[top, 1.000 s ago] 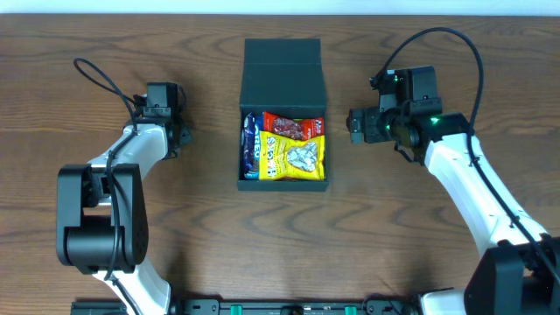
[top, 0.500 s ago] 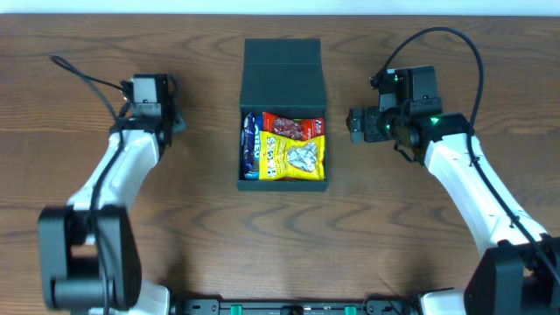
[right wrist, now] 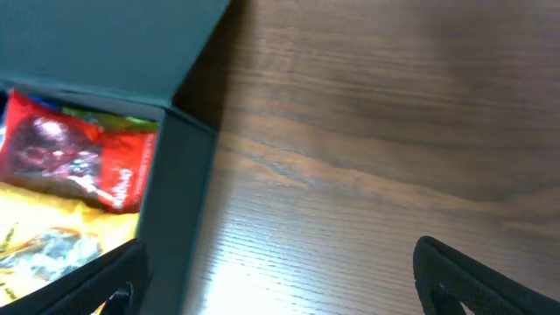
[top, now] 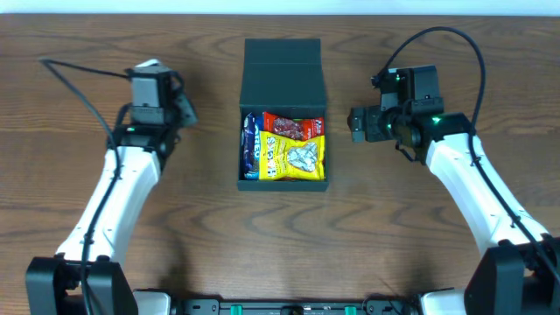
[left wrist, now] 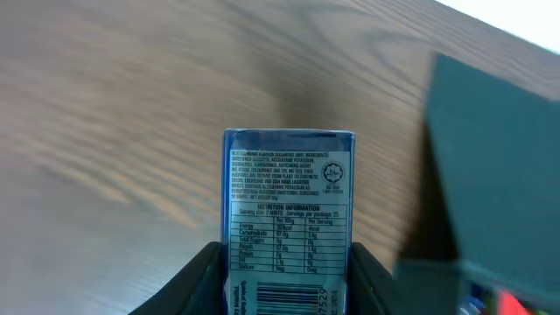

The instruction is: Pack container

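Note:
The dark teal container sits at the table's middle with its flap lid open toward the back. Inside lie a yellow packet, a red packet and a blue packet. My left gripper is left of the container, raised above the table, shut on a blue packet with a nutrition label; the container's edge shows at the right of the left wrist view. My right gripper is open and empty just right of the container, whose wall and red packet show in the right wrist view.
The wooden table stretches around the container. Cables loop from both arms, one at the left and one at the right.
My left arm has lifted the blue packet. The right arm has stayed still.

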Available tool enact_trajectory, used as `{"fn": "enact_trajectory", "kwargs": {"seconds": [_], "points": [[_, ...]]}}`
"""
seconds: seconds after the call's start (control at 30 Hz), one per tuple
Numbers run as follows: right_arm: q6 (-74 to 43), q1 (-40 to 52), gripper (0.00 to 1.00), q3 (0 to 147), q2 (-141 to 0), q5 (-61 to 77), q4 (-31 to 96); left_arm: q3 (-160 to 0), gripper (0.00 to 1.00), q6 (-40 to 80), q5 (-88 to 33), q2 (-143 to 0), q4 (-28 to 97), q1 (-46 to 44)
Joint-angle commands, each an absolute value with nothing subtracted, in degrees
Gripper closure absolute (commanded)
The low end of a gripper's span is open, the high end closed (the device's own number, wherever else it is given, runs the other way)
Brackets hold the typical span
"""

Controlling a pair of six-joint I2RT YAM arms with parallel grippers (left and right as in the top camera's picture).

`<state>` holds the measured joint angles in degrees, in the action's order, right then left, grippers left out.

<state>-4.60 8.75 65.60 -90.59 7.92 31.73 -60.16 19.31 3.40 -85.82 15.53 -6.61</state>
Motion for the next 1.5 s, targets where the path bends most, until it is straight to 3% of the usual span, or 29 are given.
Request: {"fn": "enact_trajectory", "kwargs": {"seconds": [0.0,0.17,0.37,0.5,0.6,0.87,1.07,1.17,1.23,1.37,1.47], "points": [[-5.32,6.46,0.04,66.7,-89.36,7.73,31.75,-60.93,0.68,15.42,2.33,-85.06,13.82,-11.81],[-5.32,4.82,0.04,66.7,-89.34,7.73,32.18,-60.93,0.68,11.57,2.26,-85.06,11.25,-19.14],[-5.32,4.14,0.04,66.7,-89.34,7.73,32.18,-60.93,0.69,-8.08,0.1,-85.32,8.71,-25.26],[-5.32,4.14,0.04,66.7,-89.34,7.73,32.21,-60.93,0.69,-22.63,-5.82,-86.59,8.73,-26.81],[-5.32,4.14,0.04,66.7,-89.34,7.73,32.27,-60.93,0.57,-30.87,-7.81,-87.96,8.69,-27.07],[-5.3,4.14,0.03,66.7,-89.36,7.73,32.36,-60.93,0.59,-52.34,-11.73,-92.16,8.16,-27.05],[-5.32,4.14,0.03,66.7,-89.36,7.73,32.34,-60.93,0.58,-61.43,-11.66,-95.53,4.08,-27.05],[-5.32,4.14,0.03,66.7,-89.36,7.73,32.34,-60.93,0.47,-63.07,-11.62,-96.25,2.22,-27.05],[-5.32,4.14,0.03,66.7,-89.36,7.73,32.32,-60.93,0.3,-63.0,-11.29,-96.25,1.85,-27.05],[-5.32,4.14,0.02,66.7,-89.36,7.73,32.32,-60.93,0.06,-52.45,-5.56,-96.07,-1.69,-27.05],[-5.32,4.14,0.02,66.7,-89.36,7.84,32.23,-60.93,0.03,-43.35,-3.88,-95.44,-4.23,-26.74]]}}
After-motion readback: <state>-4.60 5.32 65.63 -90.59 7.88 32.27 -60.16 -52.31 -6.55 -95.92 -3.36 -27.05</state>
